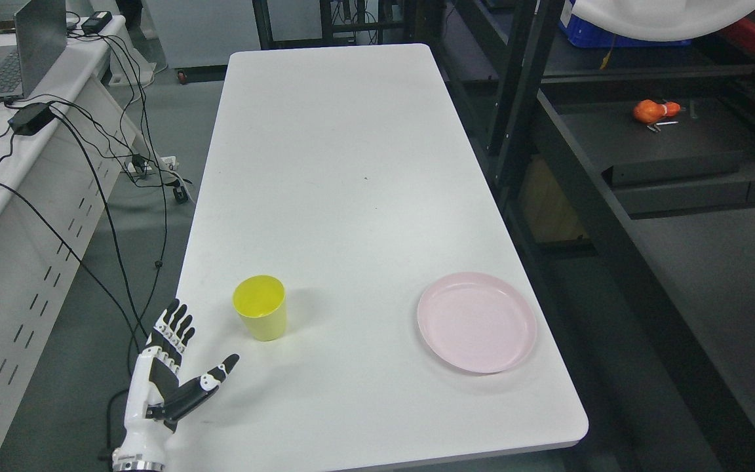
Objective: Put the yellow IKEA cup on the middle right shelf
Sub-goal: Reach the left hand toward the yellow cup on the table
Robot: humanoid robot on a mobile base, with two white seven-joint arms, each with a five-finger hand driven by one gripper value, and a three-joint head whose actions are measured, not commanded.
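Note:
A yellow cup (260,306) stands upright and empty on the white table (345,183), near its front left corner. My left hand (184,354) is open, fingers straight and thumb spread, at the table's left edge just left of and nearer than the cup, not touching it. The dark metal shelf unit (613,216) stands along the table's right side. My right arm does not show.
A pink plate (477,322) lies on the table's front right. An orange object (654,111) lies on a dark shelf board at the upper right. A desk with a laptop (4,59) and loose cables (102,196) stands to the left.

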